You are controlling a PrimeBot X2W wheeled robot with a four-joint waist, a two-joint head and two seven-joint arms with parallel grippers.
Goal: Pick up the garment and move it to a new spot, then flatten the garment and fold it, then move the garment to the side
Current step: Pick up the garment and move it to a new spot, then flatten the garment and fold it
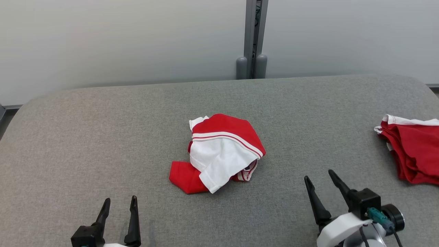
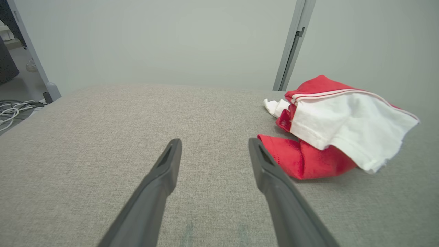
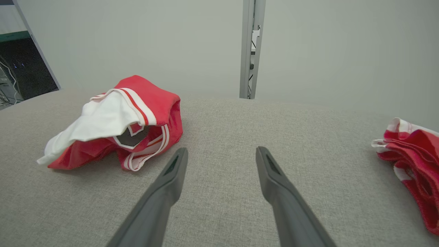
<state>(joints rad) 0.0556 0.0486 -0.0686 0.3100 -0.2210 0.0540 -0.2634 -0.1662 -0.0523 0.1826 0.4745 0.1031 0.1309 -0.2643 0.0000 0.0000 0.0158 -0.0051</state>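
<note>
A crumpled red and white garment (image 1: 219, 152) lies in a heap at the middle of the grey table (image 1: 103, 137). It also appears at the right of the left wrist view as the garment (image 2: 339, 127), and at the left of the right wrist view as the garment (image 3: 120, 120). My left gripper (image 1: 120, 202) stands open near the table's front edge, below and left of the heap, with nothing between its fingers (image 2: 164, 164). My right gripper (image 1: 320, 176) is open too, empty, below and right of the heap, with bare cloth-covered table between its fingers (image 3: 271, 171).
A second red and white garment (image 1: 411, 151) lies bunched at the table's right edge, shown also as the garment (image 3: 411, 151) in the right wrist view. A grey partition with a post (image 1: 252, 37) stands behind the table. Cables (image 2: 13, 109) lie on the floor left.
</note>
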